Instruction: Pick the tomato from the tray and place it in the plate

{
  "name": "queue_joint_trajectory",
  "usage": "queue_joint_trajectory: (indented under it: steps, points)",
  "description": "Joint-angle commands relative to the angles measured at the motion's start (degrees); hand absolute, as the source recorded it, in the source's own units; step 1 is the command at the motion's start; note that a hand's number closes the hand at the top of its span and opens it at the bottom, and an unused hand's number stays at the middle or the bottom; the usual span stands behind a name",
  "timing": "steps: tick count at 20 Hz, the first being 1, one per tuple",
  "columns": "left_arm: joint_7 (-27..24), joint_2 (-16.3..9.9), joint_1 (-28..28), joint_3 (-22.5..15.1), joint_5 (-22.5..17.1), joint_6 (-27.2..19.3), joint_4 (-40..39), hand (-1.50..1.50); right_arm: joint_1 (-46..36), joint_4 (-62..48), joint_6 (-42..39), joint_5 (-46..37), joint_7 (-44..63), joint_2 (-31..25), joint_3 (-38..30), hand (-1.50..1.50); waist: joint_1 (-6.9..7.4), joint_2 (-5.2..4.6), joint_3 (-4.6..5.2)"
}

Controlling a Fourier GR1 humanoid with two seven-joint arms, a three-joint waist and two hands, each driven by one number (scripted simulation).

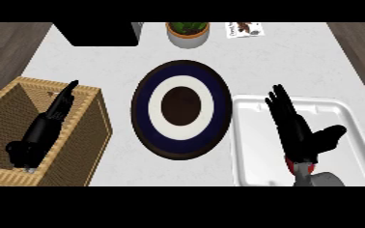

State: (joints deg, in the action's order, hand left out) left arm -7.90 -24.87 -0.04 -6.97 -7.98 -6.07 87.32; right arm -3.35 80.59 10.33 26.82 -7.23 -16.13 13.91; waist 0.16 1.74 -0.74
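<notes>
One hand, the right [298,130], hangs over the tray [249,140] with fingers straight and spread, seemingly poised to grasp the tomato [288,164], a red sliver under its palm, while the plate [182,108] waits just left.

Plate [182,107] navy with white ring and brown centre; tray [249,140] white; basket [85,140] tan woven; hands [296,130] black; tomato [289,163] red.
</notes>
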Motion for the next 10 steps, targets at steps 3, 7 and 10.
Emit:
queue_joint_trajectory:
  steps: [3, 7, 10]
  points:
    - [0.01, -3.10, 2.16, 2.76, 2.87, -3.45, -0.11, 0.00, 1.61, 8.74, -13.90, 14.33, 1.45, -4.20, -8.26, -1.50, -1.10, -1.50, 0.66]
    - [-1.27, -4.68, 6.32, 2.30, 3.61, -4.84, -1.77, 0.00, -0.55, 7.85, -8.49, -0.78, -0.15, -16.56, -10.62, -1.50, -1.75, -1.62, 1.13]
    - [-1.34, -4.70, 8.13, 2.44, 4.07, -6.58, -1.37, 0.00, 8.33, 12.89, -5.22, 6.91, -9.59, -6.98, -17.29, -1.50, -2.84, -1.34, 0.69]
